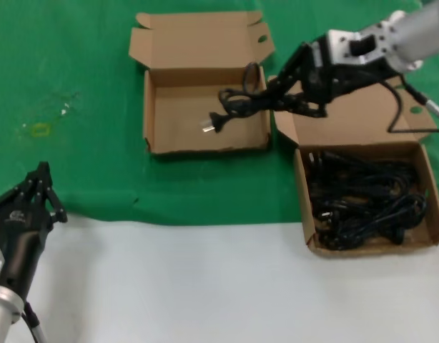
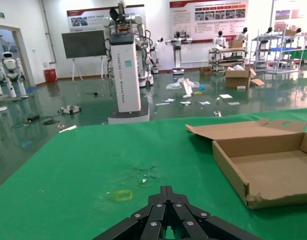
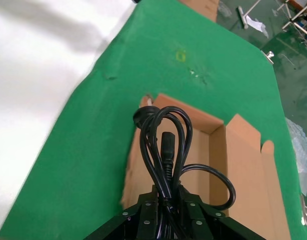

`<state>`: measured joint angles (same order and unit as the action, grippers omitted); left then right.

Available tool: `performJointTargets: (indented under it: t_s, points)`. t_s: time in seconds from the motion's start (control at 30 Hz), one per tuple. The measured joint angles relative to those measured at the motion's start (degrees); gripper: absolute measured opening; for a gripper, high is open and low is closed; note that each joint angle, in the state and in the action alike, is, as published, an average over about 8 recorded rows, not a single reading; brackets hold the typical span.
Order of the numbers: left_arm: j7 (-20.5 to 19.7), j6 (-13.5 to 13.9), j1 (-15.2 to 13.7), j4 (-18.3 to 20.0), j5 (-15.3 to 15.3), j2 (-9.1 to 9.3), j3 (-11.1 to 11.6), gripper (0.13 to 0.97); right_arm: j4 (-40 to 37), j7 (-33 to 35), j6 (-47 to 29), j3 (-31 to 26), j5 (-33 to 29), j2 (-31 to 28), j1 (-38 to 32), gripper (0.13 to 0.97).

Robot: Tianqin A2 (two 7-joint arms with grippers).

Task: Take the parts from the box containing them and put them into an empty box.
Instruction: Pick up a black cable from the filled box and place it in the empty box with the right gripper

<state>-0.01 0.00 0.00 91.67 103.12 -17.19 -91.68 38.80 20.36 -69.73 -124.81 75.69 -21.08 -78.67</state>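
The box of parts (image 1: 434, 214) (at the desk's right) holds a tangle of black cords (image 1: 366, 204). The empty box (image 1: 155, 114) has only one plug dangling over its floor. The right gripper (image 1: 294, 89) reaches across that box's right wall, jaws clamped on a looped cord (image 1: 237, 103). The left gripper (image 1: 42, 187) is parked at the near left, jaws closed on nothing.
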Motion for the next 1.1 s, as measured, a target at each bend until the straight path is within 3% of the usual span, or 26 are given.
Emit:
performJointTargets:
  t_s: [0.3, 0.47, 0.83, 1.1]
  points:
    - [0.0, 0.0, 0.0, 0.0, 0.0, 0.0, 0.0, 0.144, -24.52, 8.68, 6.88, 0.72, 0.64, 12.14, -8.17, 0.212]
    - [0.0, 0.0, 0.0, 0.0, 0.0, 0.0, 0.0, 0.144, -33.59, 12.31, 11.59, 1.74, 1.14, 16.46, -10.49, 0.212]
    - [0.0, 0.0, 0.0, 0.0, 0.0, 0.0, 0.0, 0.144, -37.34, 13.28, 20.61, 1.98, 2.63, 20.37, -9.78, 0.212]
    - [0.0, 0.0, 0.0, 0.0, 0.0, 0.0, 0.0, 0.144, -35.15, 12.43, 24.56, -5.86, 11.27, 20.98, -7.63, 0.212]
